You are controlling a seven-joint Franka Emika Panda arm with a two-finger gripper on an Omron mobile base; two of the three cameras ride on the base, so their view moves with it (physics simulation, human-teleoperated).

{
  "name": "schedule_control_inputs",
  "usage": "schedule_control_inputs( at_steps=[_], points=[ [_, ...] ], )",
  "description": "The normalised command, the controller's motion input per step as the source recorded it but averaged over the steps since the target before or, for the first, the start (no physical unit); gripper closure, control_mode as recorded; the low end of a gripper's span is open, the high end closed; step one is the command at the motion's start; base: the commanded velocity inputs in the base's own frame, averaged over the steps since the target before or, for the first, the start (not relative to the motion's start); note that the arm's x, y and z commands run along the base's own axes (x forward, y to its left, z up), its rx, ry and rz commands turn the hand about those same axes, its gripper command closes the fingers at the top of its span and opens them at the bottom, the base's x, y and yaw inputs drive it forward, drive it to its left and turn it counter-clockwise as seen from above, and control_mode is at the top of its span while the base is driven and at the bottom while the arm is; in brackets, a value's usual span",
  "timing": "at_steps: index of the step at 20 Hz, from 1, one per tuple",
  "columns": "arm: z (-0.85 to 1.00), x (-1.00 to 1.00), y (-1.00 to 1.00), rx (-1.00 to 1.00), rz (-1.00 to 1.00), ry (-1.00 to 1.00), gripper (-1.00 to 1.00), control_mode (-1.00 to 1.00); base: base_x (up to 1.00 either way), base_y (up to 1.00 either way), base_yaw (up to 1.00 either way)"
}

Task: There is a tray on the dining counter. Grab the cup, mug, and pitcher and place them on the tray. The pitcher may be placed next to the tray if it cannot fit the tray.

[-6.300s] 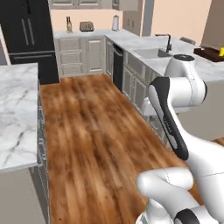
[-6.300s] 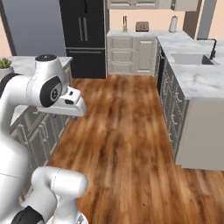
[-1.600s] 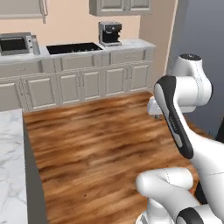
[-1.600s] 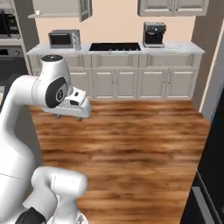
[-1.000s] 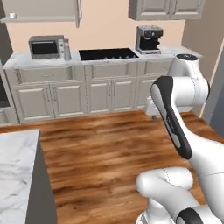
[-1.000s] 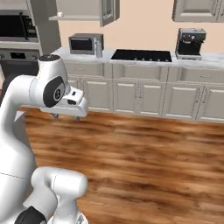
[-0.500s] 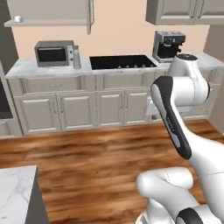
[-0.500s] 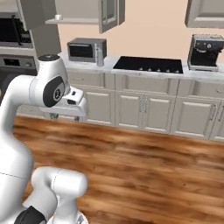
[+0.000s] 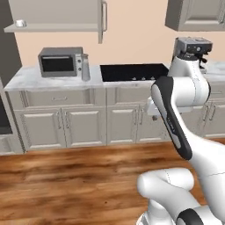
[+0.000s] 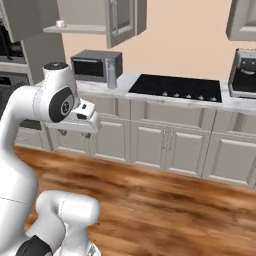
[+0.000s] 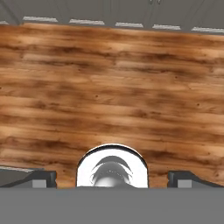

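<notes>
The pitcher [image 9: 85, 67] is a tall slim grey vessel. It stands on the back marble counter, right beside the microwave [image 9: 59, 62], and the right base view also has the pitcher [image 10: 112, 75]. My gripper [image 11: 113, 177] hangs high over the wooden floor, well short of that counter. Its fingertips [image 11: 40, 177] are spread wide, open, with nothing between them. A small white vessel [image 9: 19, 23] sits on the open wall shelf, too small to tell whether it is the mug. The tray, the dining counter and the cup are out of view.
A black cooktop [image 9: 133, 72] lies in the counter right of the pitcher. A coffee machine [image 10: 244, 66] stands further right. White cabinet fronts [image 10: 150, 145] run below, wall cabinets [image 9: 61, 13] hang above. Bare wooden floor [image 9: 66, 184] stretches between me and the cabinets.
The whole picture has shifted as the base moved: the counter with microwave, pitcher and cooktop now faces me and sits closer. The arm keeps its pose and the gripper stays open.
</notes>
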Motion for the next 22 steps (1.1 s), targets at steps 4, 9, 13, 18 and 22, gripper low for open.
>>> schedule_control_inputs(
  at_steps=[4,9,13,18,22],
  points=[
    [0.00,0.00,0.00,0.00,0.00,0.00,-1.00,1.00,1.00,-0.03,0.16],
    [0.00,0.00,0.00,0.00,0.00,0.00,-1.00,1.00,0.95,-0.01,0.34],
    [0.00,0.00,0.00,0.00,0.00,0.00,-1.00,1.00,0.88,0.00,0.45],
    [0.00,0.00,0.00,0.00,0.00,0.00,-1.00,1.00,0.82,0.00,0.47],
    [0.00,0.00,0.00,0.00,0.00,0.00,-1.00,1.00,0.38,0.20,0.47]
  ],
)
